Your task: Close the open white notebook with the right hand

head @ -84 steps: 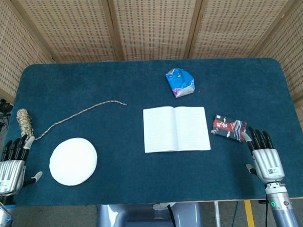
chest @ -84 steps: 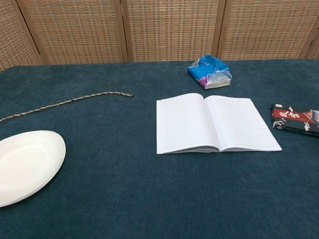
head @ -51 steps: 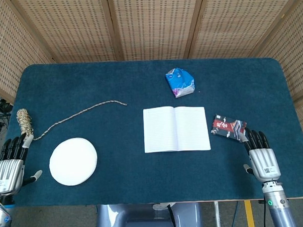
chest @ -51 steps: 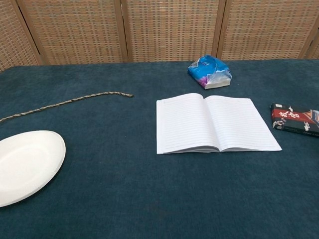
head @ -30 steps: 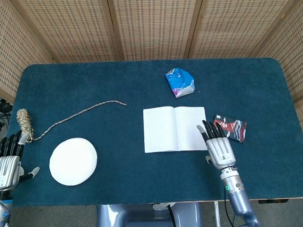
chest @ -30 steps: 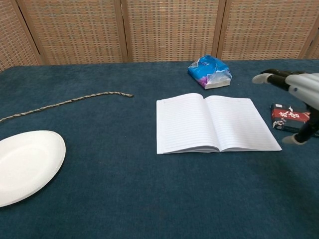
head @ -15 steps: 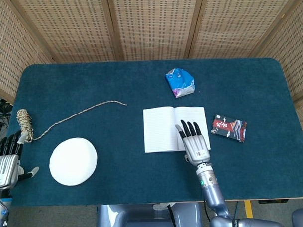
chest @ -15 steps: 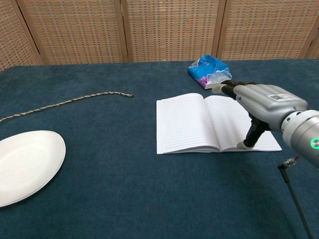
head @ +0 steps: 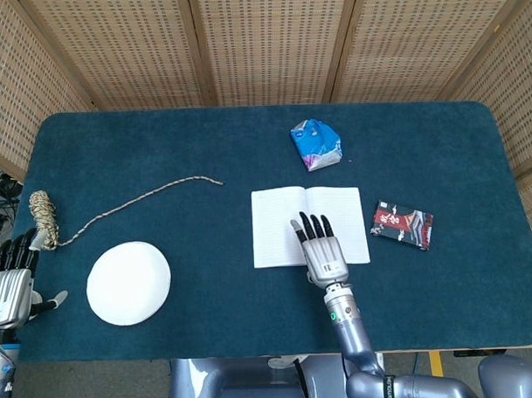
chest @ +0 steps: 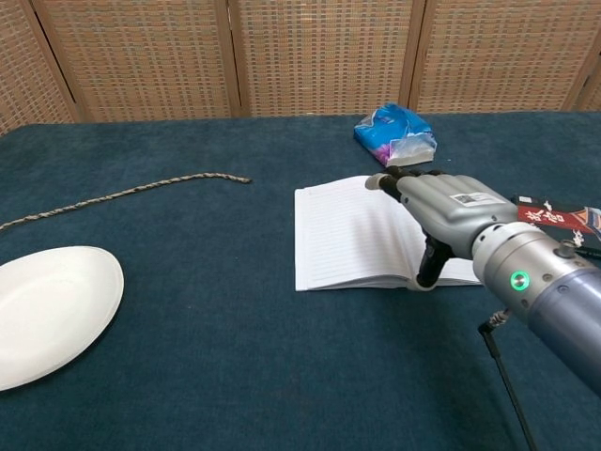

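Blue worktop: the dark blue felt worktop (head: pixel 203 140) carried all the things, with woven cane screens (head: pixel 269 42) standing behind it.
Right arm: the grey arm (chest: pixel 549 301) came in from the near edge and reached over the near part of the notebook.
White notebook: the white notebook (head: pixel 280 225) lay open and flat near the middle of the worktop, lined pages up, with the right page mostly hidden under the hand in the chest view.
White plate: the round plate (head: pixel 128 283) sat at the near left, well apart from the notebook.
Right hand: the right hand (head: pixel 320 249) was palm down over the spine and the near edge of the notebook; its fingers (head: pixel 307 224) were stretched forward and a little apart, holding nothing, and the thumb (chest: pixel 428 268) pointed down to the near edge of the right page. I could not tell if it touched the paper.
Left hand: the left hand (head: pixel 9 291) was at the near left edge, beside the plate, fingers straight and holding nothing.
Rope: a thin rope (head: pixel 135 201) ran from a wound bundle (head: pixel 43 213) at the left toward the middle.
Blue packet: a crumpled blue packet (head: pixel 316 143) lay beyond the notebook.
Red and black pack: a small pack (head: pixel 403 224) lay just to the right of the notebook.
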Controlling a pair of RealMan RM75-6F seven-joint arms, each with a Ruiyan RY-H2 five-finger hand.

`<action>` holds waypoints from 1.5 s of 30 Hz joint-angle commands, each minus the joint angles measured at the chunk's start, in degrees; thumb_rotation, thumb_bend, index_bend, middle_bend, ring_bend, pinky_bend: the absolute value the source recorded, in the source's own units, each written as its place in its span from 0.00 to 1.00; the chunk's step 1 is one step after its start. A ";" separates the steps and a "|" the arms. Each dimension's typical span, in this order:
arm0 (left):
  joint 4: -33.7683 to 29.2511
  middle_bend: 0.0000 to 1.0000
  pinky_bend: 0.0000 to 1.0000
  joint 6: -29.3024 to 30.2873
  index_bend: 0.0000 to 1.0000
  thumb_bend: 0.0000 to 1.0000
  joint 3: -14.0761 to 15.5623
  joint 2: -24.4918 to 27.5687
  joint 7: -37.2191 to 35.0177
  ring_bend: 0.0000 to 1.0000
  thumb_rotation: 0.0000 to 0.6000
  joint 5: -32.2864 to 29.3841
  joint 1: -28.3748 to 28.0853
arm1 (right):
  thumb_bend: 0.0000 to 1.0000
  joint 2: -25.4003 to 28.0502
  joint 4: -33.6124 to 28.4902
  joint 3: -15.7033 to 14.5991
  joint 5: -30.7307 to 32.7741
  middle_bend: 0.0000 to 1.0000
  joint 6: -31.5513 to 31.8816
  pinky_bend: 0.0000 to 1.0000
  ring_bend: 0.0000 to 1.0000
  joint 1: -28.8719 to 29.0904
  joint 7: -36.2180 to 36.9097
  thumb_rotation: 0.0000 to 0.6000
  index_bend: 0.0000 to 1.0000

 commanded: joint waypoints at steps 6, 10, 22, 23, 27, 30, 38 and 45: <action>0.36 0.00 0.00 -0.15 0.00 0.10 -0.26 0.05 -0.48 0.00 1.00 -0.46 -0.14 | 0.21 -3.82 3.59 0.32 0.58 0.00 -0.64 0.00 0.00 2.31 0.22 1.00 0.01; 0.09 0.00 0.00 0.33 0.00 0.10 -0.11 0.21 -0.60 0.00 1.00 -0.07 0.01 | 0.21 -5.54 6.12 0.68 0.66 0.00 -0.83 0.00 0.00 3.27 0.94 1.00 0.02; -0.01 0.00 0.00 0.40 0.00 0.10 0.01 0.38 -1.00 0.00 1.00 -0.03 0.01 | 0.24 -8.26 11.89 1.02 0.35 0.00 -1.79 0.00 0.00 4.72 4.07 1.00 0.04; -0.02 0.00 0.00 0.42 0.00 0.10 0.01 0.38 -0.99 0.00 1.00 -0.02 0.01 | 0.26 -8.32 12.12 1.01 0.31 0.00 -1.88 0.00 0.00 4.78 4.24 1.00 0.04; -0.09 0.00 0.00 0.43 0.00 0.10 0.07 0.40 -0.99 0.00 1.00 0.03 -0.01 | 0.29 -8.52 12.88 0.95 0.03 0.00 -1.91 0.00 0.00 4.96 4.74 1.00 0.04; -0.12 0.00 0.00 0.37 0.00 0.10 0.06 0.44 -1.08 0.00 1.00 -0.01 -0.03 | 0.30 -8.65 13.42 1.07 0.16 0.00 -2.13 0.00 0.00 5.10 4.95 1.00 0.04; -0.17 0.00 0.00 0.09 0.00 0.10 0.03 0.52 -1.28 0.00 1.00 -0.29 -0.14 | 0.30 -9.11 14.70 0.86 0.54 0.00 -2.84 0.00 0.00 5.26 5.64 1.00 0.04; -0.25 0.00 0.00 0.04 0.00 0.10 0.13 0.53 -1.33 0.00 1.00 -0.21 -0.19 | 0.30 -10.01 16.64 1.01 -0.28 0.00 -2.97 0.00 0.00 5.69 7.23 1.00 0.05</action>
